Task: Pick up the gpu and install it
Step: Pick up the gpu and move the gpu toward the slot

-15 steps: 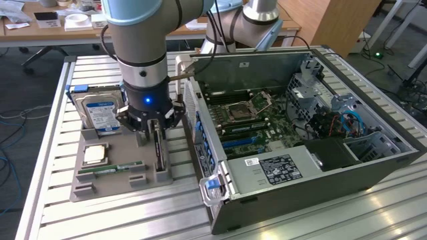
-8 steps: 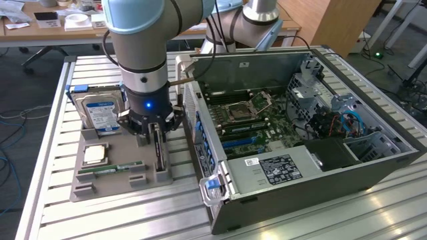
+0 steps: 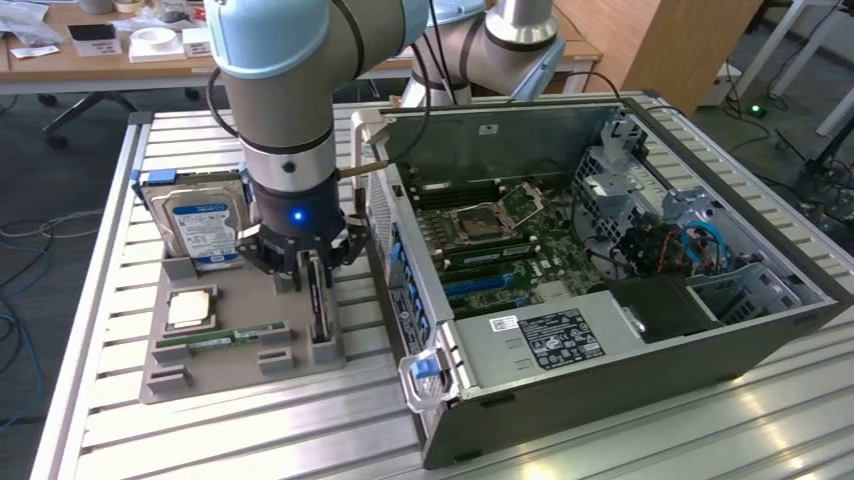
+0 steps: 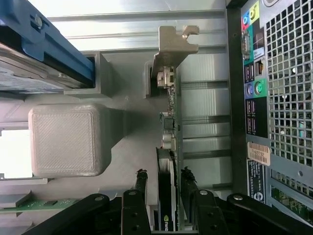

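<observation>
The surface [image 3: 200, 440] is ribbed bare aluminium with a dull sheen. The holder tray [image 4: 63, 139] is matt grey plastic, finely layered. The gpu [image 4: 166, 208] ends in a plain metal bracket [image 4: 172, 46]; beside the tray, the computer case [image 4: 288, 73] is dark perforated metal.

I get bright, even light in the exterior view — soft shadows under the arm [image 3: 287, 100], a pale sheen off the desk [image 3: 747, 410] slats. The wrist view is harsher: far slats wash out, a patch beside the grey block [image 4: 66, 139] blows white — the gripper [image 4: 164, 172] reads near black.
</observation>
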{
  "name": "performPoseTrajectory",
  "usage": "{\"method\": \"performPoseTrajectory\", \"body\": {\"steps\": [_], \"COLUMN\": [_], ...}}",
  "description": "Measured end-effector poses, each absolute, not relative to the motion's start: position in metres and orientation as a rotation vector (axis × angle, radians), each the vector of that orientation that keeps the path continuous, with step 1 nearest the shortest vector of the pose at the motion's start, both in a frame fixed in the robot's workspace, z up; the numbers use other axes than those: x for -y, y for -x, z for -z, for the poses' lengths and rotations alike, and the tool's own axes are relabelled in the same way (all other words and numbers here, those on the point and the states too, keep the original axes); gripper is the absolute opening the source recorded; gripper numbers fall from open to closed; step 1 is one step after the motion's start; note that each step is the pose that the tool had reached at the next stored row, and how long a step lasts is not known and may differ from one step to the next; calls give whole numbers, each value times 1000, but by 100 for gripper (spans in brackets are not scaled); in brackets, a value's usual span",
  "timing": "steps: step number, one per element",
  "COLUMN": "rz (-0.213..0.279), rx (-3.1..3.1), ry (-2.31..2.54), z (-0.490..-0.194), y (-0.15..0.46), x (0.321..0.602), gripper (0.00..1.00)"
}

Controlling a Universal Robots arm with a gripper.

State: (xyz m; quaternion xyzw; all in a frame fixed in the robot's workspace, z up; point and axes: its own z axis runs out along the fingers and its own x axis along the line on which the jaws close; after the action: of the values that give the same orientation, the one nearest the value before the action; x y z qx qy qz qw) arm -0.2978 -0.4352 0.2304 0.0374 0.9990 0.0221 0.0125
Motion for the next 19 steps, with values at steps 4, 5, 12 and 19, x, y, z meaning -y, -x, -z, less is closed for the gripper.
{"method": "performPoseTrajectory", "body": {"steps": [4,5,12,19], "rz": [-69,-69,-69,-69], "rx": [-3114,-3114,-3114,-3114], "ry": [-117,-117,-117,-117], "z": [-228,-228,-228,-228], "y": [298,298,296,296], "x": [435,435,435,435], "gripper": [42,42,42,42]}}
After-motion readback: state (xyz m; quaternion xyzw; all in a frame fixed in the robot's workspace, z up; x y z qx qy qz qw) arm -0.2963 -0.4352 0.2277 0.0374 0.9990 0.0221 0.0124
